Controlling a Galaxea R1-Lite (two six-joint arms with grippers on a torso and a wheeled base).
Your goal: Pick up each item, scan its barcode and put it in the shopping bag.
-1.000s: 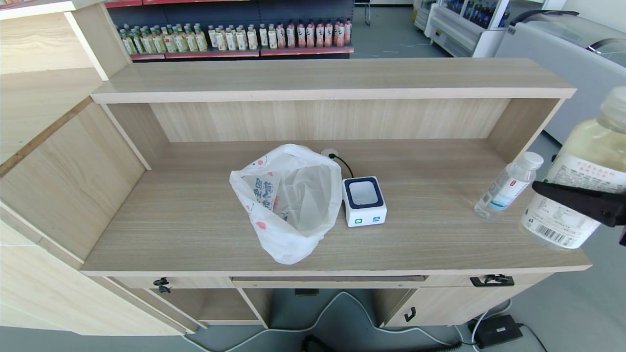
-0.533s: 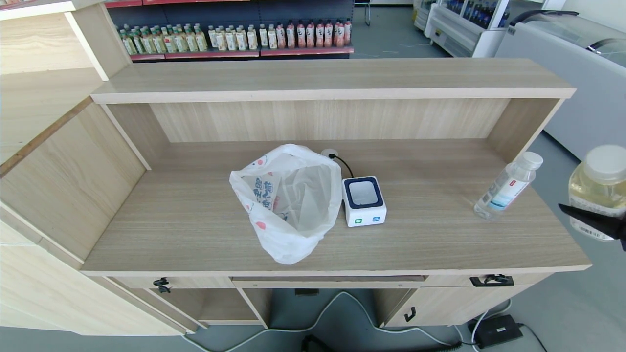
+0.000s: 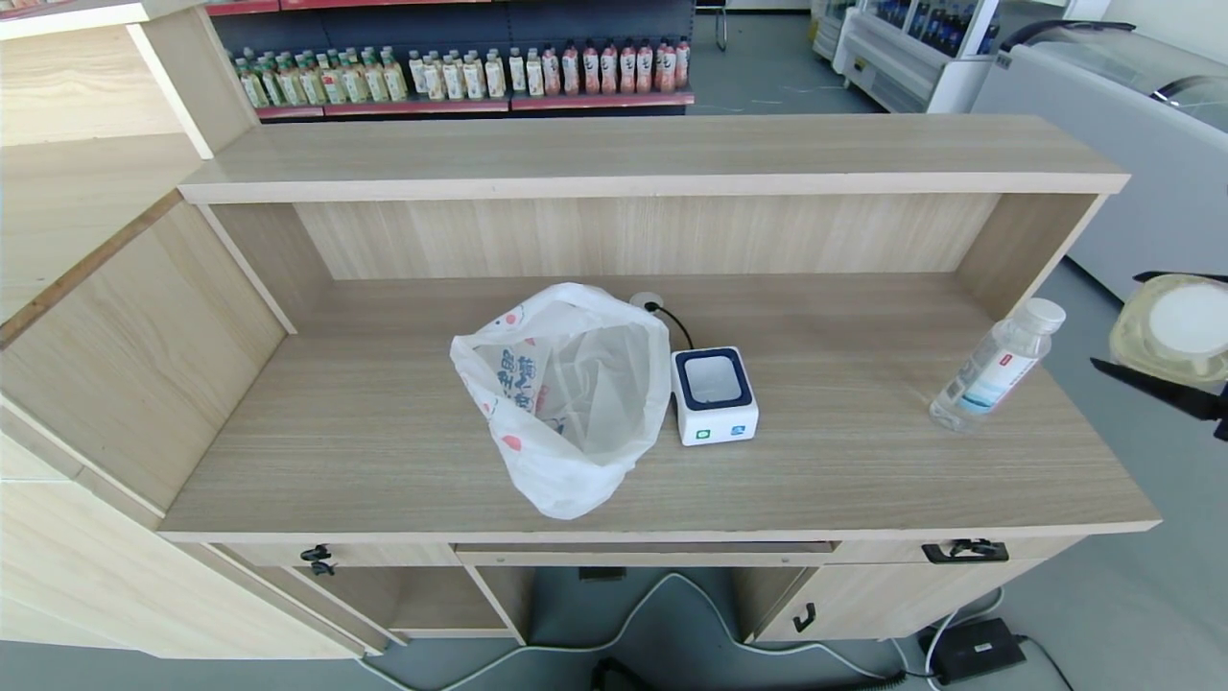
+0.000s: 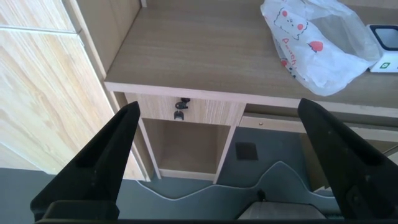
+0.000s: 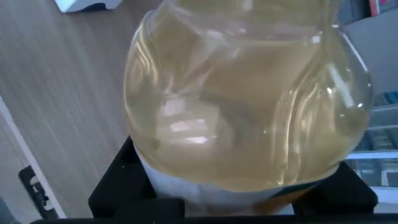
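A large clear bottle of pale yellow drink [image 3: 1172, 326] hangs off the counter's right end, its white cap turned up toward the head camera. My right gripper [image 3: 1151, 331] is shut on it; the right wrist view shows the bottle [image 5: 249, 106] close up between the black fingers [image 5: 124, 186]. A small water bottle [image 3: 998, 365] stands on the counter's right side. The white shopping bag [image 3: 566, 393] lies open at the centre, with the white scanner [image 3: 714, 393] just right of it. My left gripper [image 4: 217, 168] is open and holds nothing, out in front of the counter's left part.
The wooden counter [image 3: 863, 461] has a raised back shelf and side walls. A black cable [image 3: 676, 326] runs from the scanner to a hole behind the bag. Drawer keys [image 3: 964, 550] hang under the front edge. Freezers stand to the right.
The large bottle, held by my right gripper, has swung right, away from the counter, and tipped from showing its label to showing its cap. Bag, scanner and water bottle have not moved.
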